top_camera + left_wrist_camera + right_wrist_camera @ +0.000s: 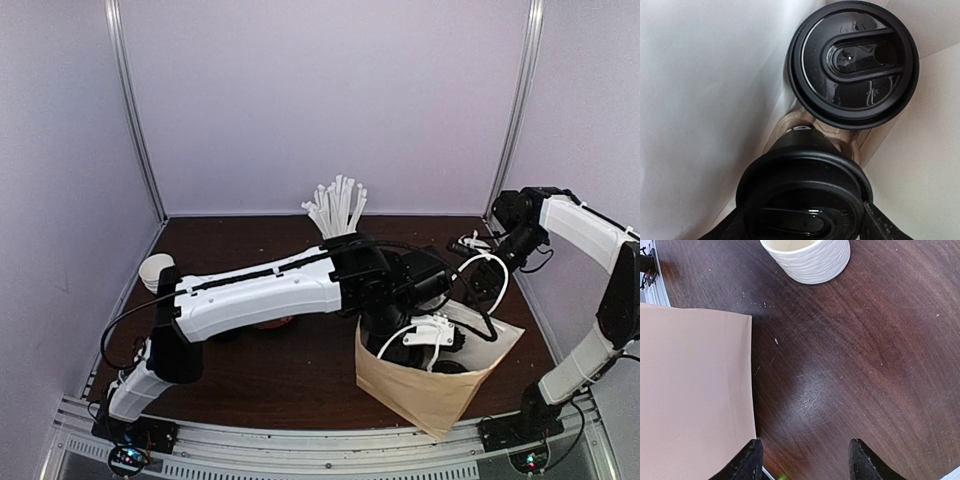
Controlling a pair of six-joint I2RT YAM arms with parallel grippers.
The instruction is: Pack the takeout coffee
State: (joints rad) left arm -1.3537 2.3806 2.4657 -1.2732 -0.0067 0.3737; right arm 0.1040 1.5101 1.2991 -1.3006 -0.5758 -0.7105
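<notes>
Inside the bag point(420, 395), the left pincer point(805, 227) gripped a takeout coffee at its top, the fingers point(883, 226) pressed to either side of the black lid. This held cup point(805, 192) was within the bag's white lining, its dark lower band showing beyond the lid in the wrist view. A second cup point(852, 62), also lidded in black, stood deeper in the bag, just beside the held cup, against the fold where two of the bag's walls met. Whether the two cups touched could not be told.

Seen from above, the left arm stretched across the bench point(250, 250) and dipped into the bag's open mouth, hiding most of what lay within. The bag stood upright near the front edge of the bench, its brown outer wall facing the camera.

The right pincer point(805, 460) hung just outside the bag, beside its tan wall, fingers spread wide with nothing between them and only dark wood below. A ribbed mug point(807, 257) stood on the bench beyond that side of the bag, apart from it. Straws point(338, 205) fanned up behind the bag, well apart from it.
</notes>
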